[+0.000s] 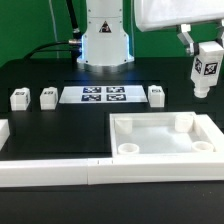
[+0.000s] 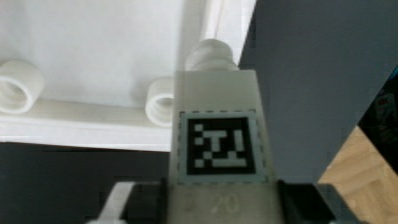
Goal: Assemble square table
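Observation:
The square table top is a white tray with a raised rim and round corner sockets. It lies at the front on the exterior view's right. My gripper hangs above its far right corner, shut on a white tagged leg that points down, clear of the top. In the wrist view the leg sits between my dark fingers, with its end over the rim of the table top beside a socket. Three more legs lie on the black table: two on the left, one near the middle.
The marker board lies flat in front of the robot base. Long white border rails run along the table's front edge, left of and below the tray. A wooden floor strip shows beyond the table edge.

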Robot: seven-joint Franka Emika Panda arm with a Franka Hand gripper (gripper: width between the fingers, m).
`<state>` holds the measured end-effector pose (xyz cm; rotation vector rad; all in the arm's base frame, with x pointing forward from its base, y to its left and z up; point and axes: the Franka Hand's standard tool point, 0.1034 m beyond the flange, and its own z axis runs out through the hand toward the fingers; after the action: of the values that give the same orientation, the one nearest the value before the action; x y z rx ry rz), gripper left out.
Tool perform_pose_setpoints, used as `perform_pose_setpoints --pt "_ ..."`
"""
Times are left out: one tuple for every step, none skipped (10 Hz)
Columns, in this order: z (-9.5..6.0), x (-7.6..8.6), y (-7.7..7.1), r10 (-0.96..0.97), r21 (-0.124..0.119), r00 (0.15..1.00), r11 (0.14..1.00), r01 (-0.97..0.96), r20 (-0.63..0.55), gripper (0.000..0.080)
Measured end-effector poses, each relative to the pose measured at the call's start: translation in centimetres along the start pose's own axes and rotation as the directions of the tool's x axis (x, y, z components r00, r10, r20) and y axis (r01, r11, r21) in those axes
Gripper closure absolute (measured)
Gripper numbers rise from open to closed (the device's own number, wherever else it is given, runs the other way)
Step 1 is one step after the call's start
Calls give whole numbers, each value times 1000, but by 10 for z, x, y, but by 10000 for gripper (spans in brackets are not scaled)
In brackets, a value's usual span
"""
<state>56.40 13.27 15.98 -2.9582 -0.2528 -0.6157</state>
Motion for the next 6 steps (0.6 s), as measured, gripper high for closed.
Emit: perform_pose_setpoints --pt "4 -3 4 -19 -1 999 1000 19 26 509" --pt "10 19 22 -50 -2 998 999 51 30 509" --pt "18 36 25 -34 0 999 999 34 -11 509" --pt "26 33 18 -40 7 999 999 40 -16 509" --pt "34 31 13 -46 11 999 999 46 -23 509" --pt "41 28 15 -52 10 998 999 53 -32 509"
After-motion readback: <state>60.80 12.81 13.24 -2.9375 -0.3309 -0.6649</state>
